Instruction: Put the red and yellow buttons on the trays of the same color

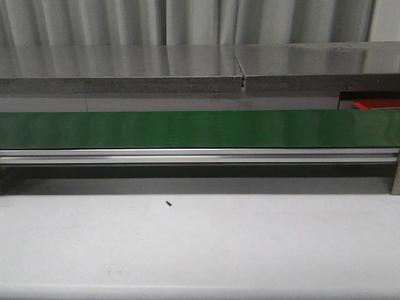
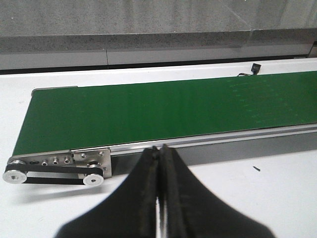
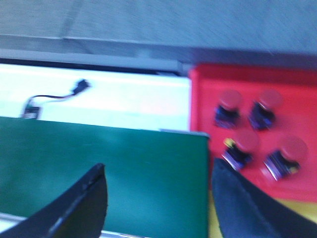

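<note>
Nearby — red tray (image 3: 247,89) holding four buttons (image 3: 229,106).

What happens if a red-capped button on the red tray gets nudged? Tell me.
The red-capped buttons look top-heavy, wide round caps on narrower dark bodies, so probably tippy. Some seem to lie tilted on the red plastic tray, so a round cap may roll. They look rigid, though the view is blurred.

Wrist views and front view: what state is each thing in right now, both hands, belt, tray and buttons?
Left hand: shut, holding nothing, beside the belt's end.
Right hand: open, empty, over the belt near the tray.
Green conveyor belt: bare, no buttons on it.
Red plastic tray: at the belt's end, holding four buttons.
Four red-capped push buttons: resting inside the red tray.
Small black screw-like speck: lying loose on the white table.
</note>
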